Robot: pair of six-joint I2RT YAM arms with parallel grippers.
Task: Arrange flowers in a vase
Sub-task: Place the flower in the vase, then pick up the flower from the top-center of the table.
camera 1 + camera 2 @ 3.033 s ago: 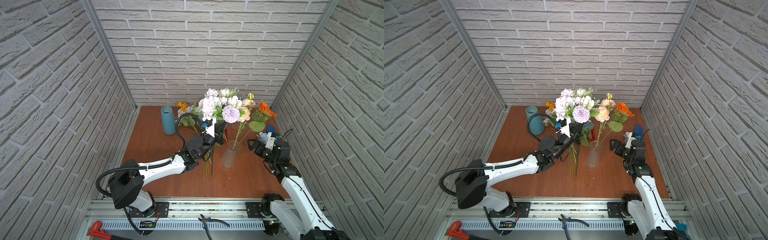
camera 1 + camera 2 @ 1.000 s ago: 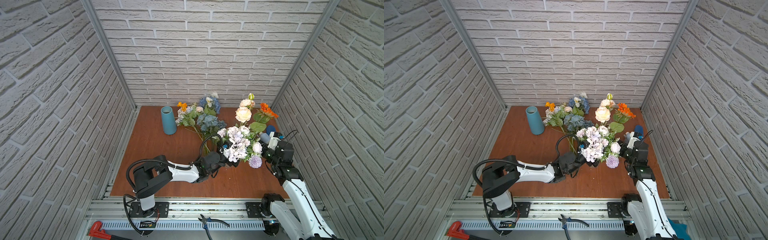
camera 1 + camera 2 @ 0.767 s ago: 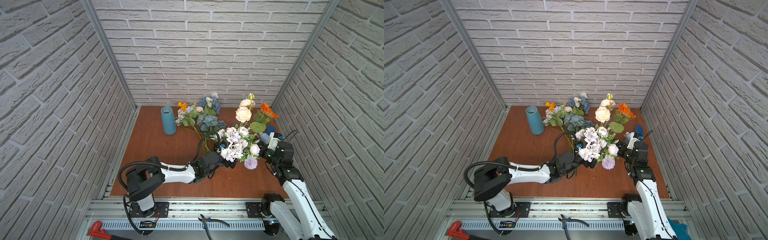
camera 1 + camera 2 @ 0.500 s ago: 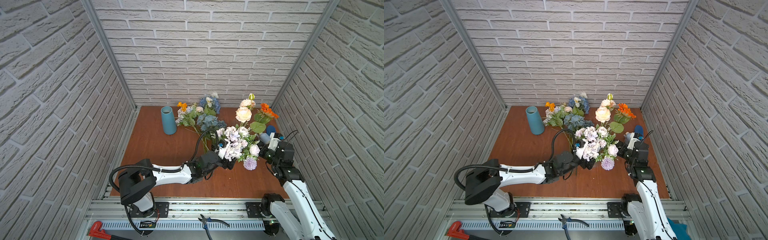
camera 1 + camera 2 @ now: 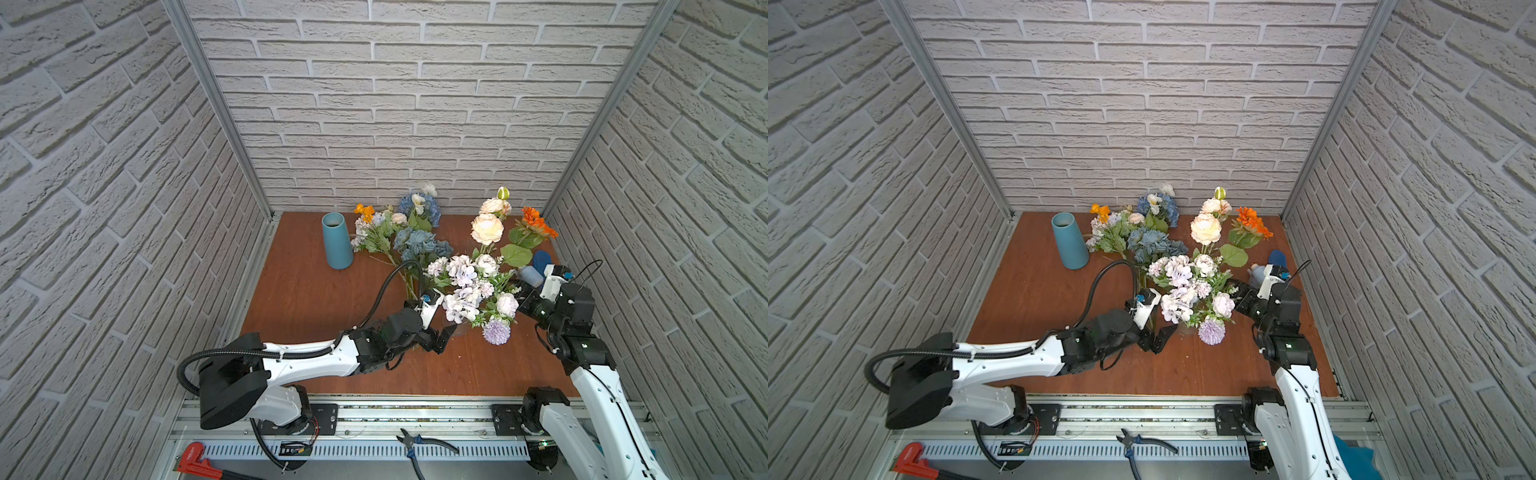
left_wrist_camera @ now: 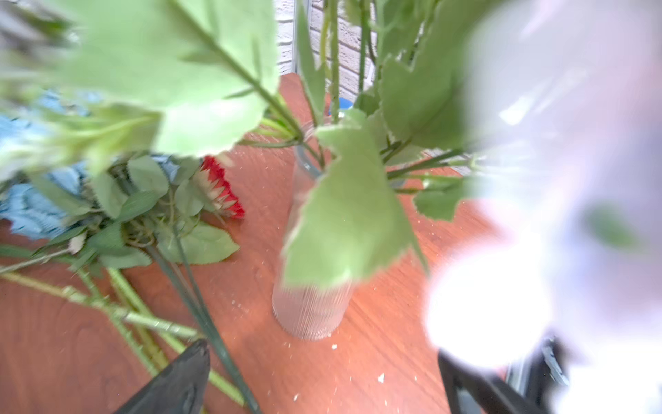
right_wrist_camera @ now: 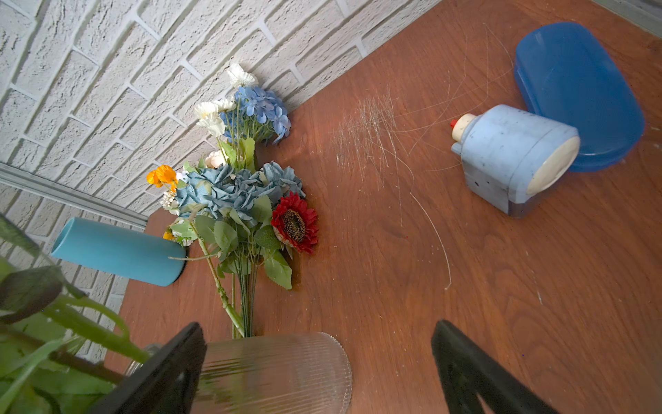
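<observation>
Both grippers have their jaws wide apart and hold nothing. The left gripper hovers beside the upper part of the glass vase, and the right gripper flanks it opposite, perhaps touching the glass. Lilac-white sprays and peach roses stand in that vase; more flowers lie behind it. The top-heavy blooms lean outward, so a brushing finger could topple the vase.

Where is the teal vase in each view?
In a top view: teal vase upright at the table's back left.
In a top view: same spot.
Left wrist: not in it.
Right wrist: beside the pale blue roses, vase at.
Shared landmark: those roses beside it.
</observation>
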